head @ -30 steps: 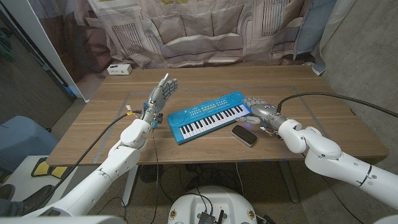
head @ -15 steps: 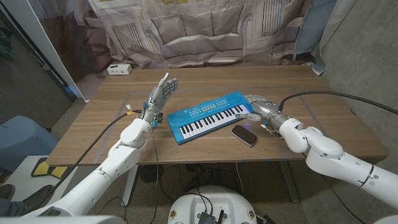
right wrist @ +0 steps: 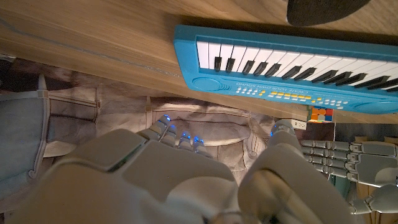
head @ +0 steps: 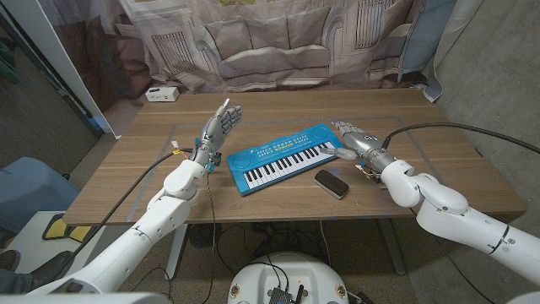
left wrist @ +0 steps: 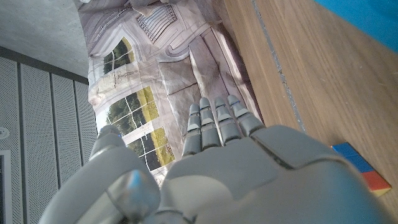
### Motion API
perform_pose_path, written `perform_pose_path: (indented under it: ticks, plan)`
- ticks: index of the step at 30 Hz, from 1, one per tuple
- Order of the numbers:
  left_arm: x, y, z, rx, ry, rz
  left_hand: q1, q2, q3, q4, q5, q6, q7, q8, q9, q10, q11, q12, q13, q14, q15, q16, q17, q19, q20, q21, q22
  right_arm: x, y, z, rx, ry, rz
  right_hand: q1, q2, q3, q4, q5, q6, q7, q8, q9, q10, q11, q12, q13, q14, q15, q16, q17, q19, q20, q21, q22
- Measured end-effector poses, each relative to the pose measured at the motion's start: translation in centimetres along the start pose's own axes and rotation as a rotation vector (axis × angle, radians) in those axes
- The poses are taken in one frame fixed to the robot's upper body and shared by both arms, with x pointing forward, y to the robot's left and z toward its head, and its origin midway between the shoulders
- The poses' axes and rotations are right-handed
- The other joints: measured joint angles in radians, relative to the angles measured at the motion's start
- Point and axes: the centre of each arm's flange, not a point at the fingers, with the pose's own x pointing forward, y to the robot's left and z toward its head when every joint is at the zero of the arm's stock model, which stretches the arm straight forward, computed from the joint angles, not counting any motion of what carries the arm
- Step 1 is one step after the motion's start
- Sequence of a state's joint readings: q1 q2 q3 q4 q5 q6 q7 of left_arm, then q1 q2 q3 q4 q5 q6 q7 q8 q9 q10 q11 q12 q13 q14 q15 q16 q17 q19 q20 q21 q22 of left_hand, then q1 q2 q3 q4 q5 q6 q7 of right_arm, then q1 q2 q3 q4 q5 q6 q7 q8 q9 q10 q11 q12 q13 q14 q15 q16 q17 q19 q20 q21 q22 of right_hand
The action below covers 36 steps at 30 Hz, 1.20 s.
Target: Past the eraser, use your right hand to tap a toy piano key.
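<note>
The blue toy piano (head: pixel 283 156) lies slanted across the middle of the table, and its keys (right wrist: pixel 280 62) show in the right wrist view. A black eraser (head: pixel 332 183) lies just in front of the piano's right end; its dark edge (right wrist: pixel 323 9) shows too. My right hand (head: pixel 354 138) hovers at the piano's right end, beyond the eraser, fingers apart and holding nothing. Its thumb is low beside the end keys; I cannot tell whether it touches them. My left hand (head: pixel 219 125) stands raised left of the piano, fingers pointing forward and empty (left wrist: pixel 211 155).
A small coloured cube (left wrist: pixel 364 173) sits on the wood by my left hand, close to the piano's left end (right wrist: pixel 320 114). A white box (head: pixel 160 94) lies at the table's far left. A printed cloth backdrop (head: pixel 270 38) hangs behind the table.
My right hand has lifted off the piano's right end keys and drawn slightly back and up. The left hand, piano and eraser have not moved.
</note>
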State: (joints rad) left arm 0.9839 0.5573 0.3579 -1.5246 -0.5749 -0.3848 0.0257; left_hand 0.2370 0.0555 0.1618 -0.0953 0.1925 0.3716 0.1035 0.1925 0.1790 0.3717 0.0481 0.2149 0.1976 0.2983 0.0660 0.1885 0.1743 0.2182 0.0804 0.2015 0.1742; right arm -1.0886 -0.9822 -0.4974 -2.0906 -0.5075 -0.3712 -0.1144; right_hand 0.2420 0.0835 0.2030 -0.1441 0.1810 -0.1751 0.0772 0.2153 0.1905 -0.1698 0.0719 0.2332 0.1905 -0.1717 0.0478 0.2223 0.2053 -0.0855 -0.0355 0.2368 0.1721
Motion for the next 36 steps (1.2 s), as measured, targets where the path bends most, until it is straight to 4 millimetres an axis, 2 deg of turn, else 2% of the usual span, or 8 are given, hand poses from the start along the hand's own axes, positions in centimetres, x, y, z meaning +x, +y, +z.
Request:
perform_pose_path:
  ticks: [4,8,17,21,24,27,36]
  plan:
    - [0.0,0.0,0.2,0.002,-0.002,-0.002,0.000,0.000,0.004,-0.004,0.000,0.000,0.000,0.000,0.000,0.000,0.000,0.000,0.000,0.000,0.000,0.000,0.000,0.000,0.000,0.000,0.000,-0.1,-0.3,0.0,0.030,-0.004,-0.032,0.012,-0.003,0.004,-0.004,0.000,0.005,0.001,0.014,-0.003,0.000,0.000,0.000,0.000,0.000,0.000,0.000,-0.001,0.013,0.002,0.000,-0.005]
    - [0.1,0.0,0.3,0.004,-0.004,-0.003,0.000,0.000,0.004,-0.004,0.000,0.000,0.000,0.000,0.000,0.000,0.000,0.000,0.000,0.000,0.000,0.000,0.000,0.000,0.000,0.000,0.000,-0.1,-0.5,-0.2,0.060,-0.006,-0.066,0.013,-0.003,0.004,-0.004,0.000,0.044,-0.003,0.023,-0.002,0.000,0.000,0.004,0.000,0.000,0.000,0.000,-0.001,0.027,0.002,0.000,-0.005]
    - [0.2,0.0,0.6,0.011,-0.005,-0.006,0.000,0.000,0.004,-0.004,0.000,0.000,0.000,0.000,0.000,0.000,0.000,0.000,0.000,0.000,0.000,0.000,0.000,0.002,-0.002,0.000,0.000,-0.2,-0.9,-0.4,0.125,-0.014,-0.131,0.022,-0.012,0.004,-0.004,0.000,0.063,0.001,0.017,-0.002,0.001,0.000,0.022,0.000,0.000,0.000,0.004,-0.001,0.070,0.002,0.000,-0.005]
    - [0.3,-0.1,0.8,0.013,-0.006,-0.008,0.000,0.000,0.004,-0.004,0.000,0.000,0.000,0.000,0.000,0.000,0.000,0.000,0.000,0.005,-0.005,0.000,0.000,0.004,-0.004,0.000,0.000,-0.3,-1.1,-0.5,0.165,-0.025,-0.168,0.028,-0.019,0.004,-0.004,0.000,0.090,-0.001,0.016,-0.004,0.035,-0.002,0.030,0.000,-0.002,-0.006,0.004,-0.006,0.090,0.003,0.000,-0.005]
    - [0.5,-0.1,1.0,0.015,-0.010,-0.011,0.000,0.000,0.004,-0.004,0.000,0.000,0.000,0.000,0.000,0.000,0.000,0.000,0.000,0.005,-0.005,0.000,0.000,0.008,-0.009,0.000,0.000,-0.3,-1.2,-0.6,0.199,-0.036,-0.192,0.031,-0.027,0.004,-0.004,0.000,0.115,-0.004,0.016,-0.005,0.067,-0.006,0.040,-0.004,0.002,-0.013,0.014,-0.006,0.130,0.000,0.000,-0.005]
    - [0.7,-0.1,1.1,0.015,-0.014,-0.015,0.000,0.000,0.004,-0.004,0.000,0.000,0.000,0.000,0.000,0.000,0.000,0.000,0.000,0.005,-0.005,0.000,0.000,0.009,-0.009,0.000,0.000,-0.3,-1.3,-0.7,0.231,-0.048,-0.216,0.037,-0.036,0.004,-0.004,0.000,0.142,0.002,0.016,-0.005,0.096,-0.006,0.045,-0.005,0.032,-0.016,0.018,-0.006,0.163,0.001,0.004,-0.005]
    - [1.1,-0.1,1.2,0.013,-0.016,-0.021,0.000,0.000,0.004,-0.004,0.000,0.000,0.000,0.000,0.000,0.005,0.005,0.000,0.000,0.005,-0.005,0.000,0.000,0.008,-0.009,0.000,0.000,0.0,-1.5,-0.9,0.350,-0.091,-0.272,0.047,-0.046,0.000,-0.008,0.000,0.177,0.008,0.016,-0.005,0.124,-0.002,0.045,-0.005,0.077,-0.016,0.022,-0.010,0.218,-0.001,0.007,-0.005]
